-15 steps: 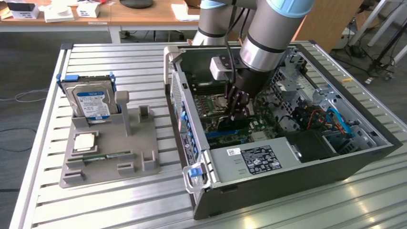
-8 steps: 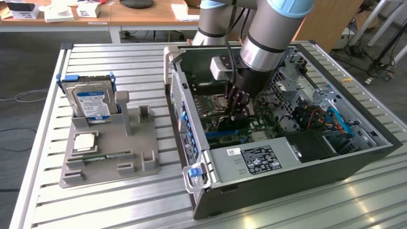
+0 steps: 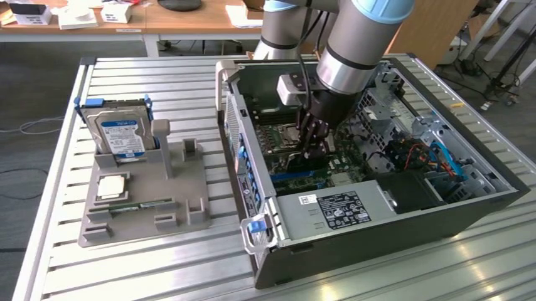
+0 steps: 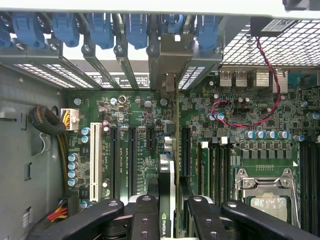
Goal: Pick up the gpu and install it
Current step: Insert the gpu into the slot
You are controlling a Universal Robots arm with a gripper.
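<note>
The gpu (image 4: 168,150) shows edge-on in the wrist view, standing upright over the green motherboard (image 4: 135,145) inside the open computer case (image 3: 377,238). Its silver end bracket (image 4: 170,65) sits at the case's rear slot openings, under the row of blue clips. My gripper (image 4: 169,202) is shut on the card, with black fingers (image 4: 145,215) pressing on both faces. In the exterior view my gripper (image 3: 312,143) reaches down into the middle of the case, with the gpu (image 3: 302,164) dark below it. Whether the card's edge sits in a slot is hidden.
Long black expansion slots (image 4: 131,160) lie beside the card and a CPU socket (image 4: 267,200) on its other side. On the exterior view's left, a grey fixture (image 3: 142,188) holds a hard drive (image 3: 122,132), a processor (image 3: 112,187) and a memory stick (image 3: 134,205). Cables (image 4: 47,122) run along the case wall.
</note>
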